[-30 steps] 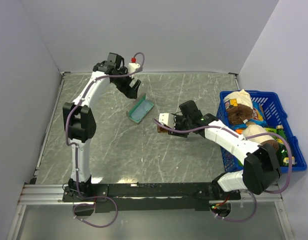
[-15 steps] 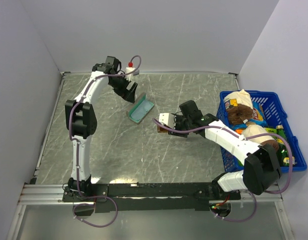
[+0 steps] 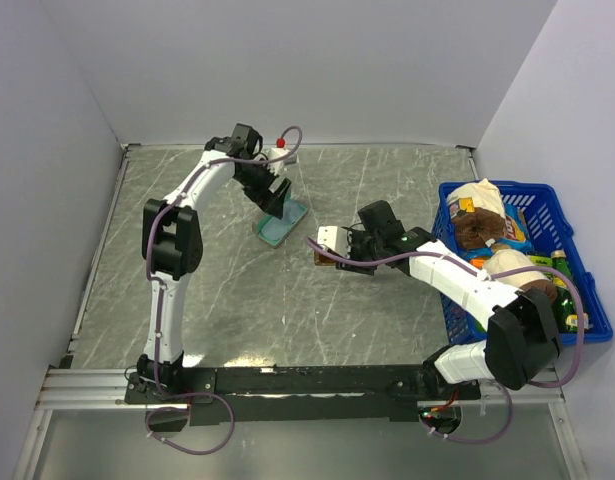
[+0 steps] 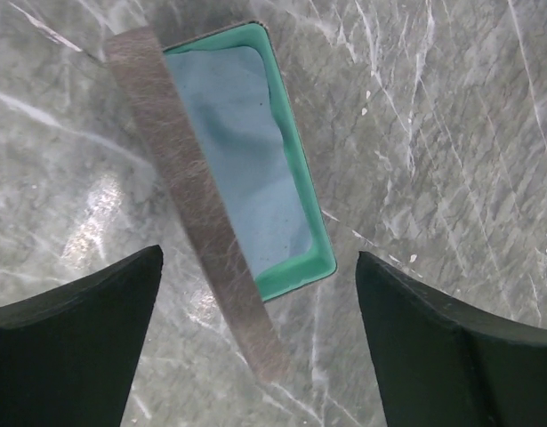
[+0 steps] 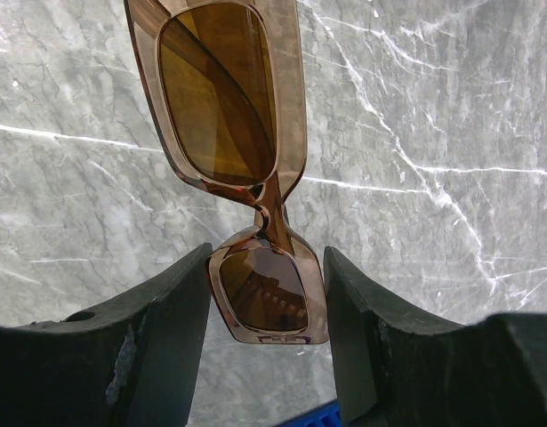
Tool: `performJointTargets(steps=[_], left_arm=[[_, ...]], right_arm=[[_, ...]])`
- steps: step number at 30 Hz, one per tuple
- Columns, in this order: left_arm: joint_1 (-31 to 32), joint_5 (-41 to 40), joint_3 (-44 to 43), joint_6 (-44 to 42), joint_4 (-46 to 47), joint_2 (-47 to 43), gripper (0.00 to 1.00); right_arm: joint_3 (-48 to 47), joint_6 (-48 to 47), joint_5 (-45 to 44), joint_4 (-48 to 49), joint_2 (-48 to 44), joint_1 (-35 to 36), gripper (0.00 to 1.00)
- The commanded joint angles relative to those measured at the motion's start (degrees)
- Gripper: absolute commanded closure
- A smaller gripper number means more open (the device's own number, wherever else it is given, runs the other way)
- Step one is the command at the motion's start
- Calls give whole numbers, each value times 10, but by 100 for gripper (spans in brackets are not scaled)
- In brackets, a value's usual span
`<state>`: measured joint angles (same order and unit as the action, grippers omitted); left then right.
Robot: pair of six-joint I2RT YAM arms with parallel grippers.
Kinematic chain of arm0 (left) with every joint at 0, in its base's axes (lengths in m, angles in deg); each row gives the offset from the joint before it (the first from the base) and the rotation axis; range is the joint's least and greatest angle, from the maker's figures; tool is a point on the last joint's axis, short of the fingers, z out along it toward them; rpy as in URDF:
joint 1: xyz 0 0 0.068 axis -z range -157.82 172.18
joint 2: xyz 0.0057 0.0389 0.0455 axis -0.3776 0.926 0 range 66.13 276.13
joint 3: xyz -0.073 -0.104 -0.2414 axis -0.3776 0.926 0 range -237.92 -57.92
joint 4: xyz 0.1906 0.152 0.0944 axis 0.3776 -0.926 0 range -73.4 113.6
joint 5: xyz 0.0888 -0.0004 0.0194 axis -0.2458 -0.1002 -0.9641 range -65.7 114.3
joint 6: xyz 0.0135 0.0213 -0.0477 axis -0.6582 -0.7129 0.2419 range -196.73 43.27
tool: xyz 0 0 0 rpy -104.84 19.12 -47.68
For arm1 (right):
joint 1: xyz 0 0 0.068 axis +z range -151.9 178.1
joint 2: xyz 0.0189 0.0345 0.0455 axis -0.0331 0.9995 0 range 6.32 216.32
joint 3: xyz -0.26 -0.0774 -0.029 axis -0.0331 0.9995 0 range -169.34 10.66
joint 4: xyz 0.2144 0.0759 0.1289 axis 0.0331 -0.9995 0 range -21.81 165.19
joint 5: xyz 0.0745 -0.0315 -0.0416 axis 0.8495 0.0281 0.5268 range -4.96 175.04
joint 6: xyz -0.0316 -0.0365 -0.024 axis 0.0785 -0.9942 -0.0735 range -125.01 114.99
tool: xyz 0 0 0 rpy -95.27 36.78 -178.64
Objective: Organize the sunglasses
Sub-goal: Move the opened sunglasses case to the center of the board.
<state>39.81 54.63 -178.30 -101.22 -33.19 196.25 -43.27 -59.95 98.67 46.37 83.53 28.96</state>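
The sunglasses (image 5: 221, 102), amber lenses in a translucent brown frame, hang above the marble table. My right gripper (image 5: 267, 289) is shut on one lens, and the other lens sticks out ahead of the fingers (image 5: 171, 325). From the top camera, that gripper (image 3: 334, 250) holds the sunglasses (image 3: 324, 259) mid-table, right of the case (image 3: 278, 228). The case lies open, with a green lining and a light blue cloth (image 4: 255, 160) inside and its grey-brown lid (image 4: 189, 196) standing up on the left. My left gripper (image 4: 260, 258) hovers open directly over the case's near end, touching nothing.
A blue basket (image 3: 575, 262) full of bagged goods and bottles stands at the table's right edge, beside my right arm. Grey walls close off the back and both sides. A metal rail (image 3: 307, 380) runs along the near edge.
My left gripper has swung from behind and left of the case to right above it, staying open. The right arm and the sunglasses have not moved.
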Motion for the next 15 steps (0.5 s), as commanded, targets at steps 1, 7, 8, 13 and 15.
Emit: performJointTargets(steps=[1,7,8,13,15], left_arm=[[3,-4,15,4,21,3,10],[6,-9,28,6,32,-6,20],[8,-10,30,5,32,-7,23],[14,-18,31,3,30,-3,32],[15,-20,32,2,28,-1,32]], right_arm=[[-2,-3,14,3,-9,-4,93],[-3,-3,14,3,-7,-3,93],[-3,-3,15,2,-5,-2,93],[-4,-2,14,0,-5,-3,93],[-4,-2,16,-1,-6,-3,93]])
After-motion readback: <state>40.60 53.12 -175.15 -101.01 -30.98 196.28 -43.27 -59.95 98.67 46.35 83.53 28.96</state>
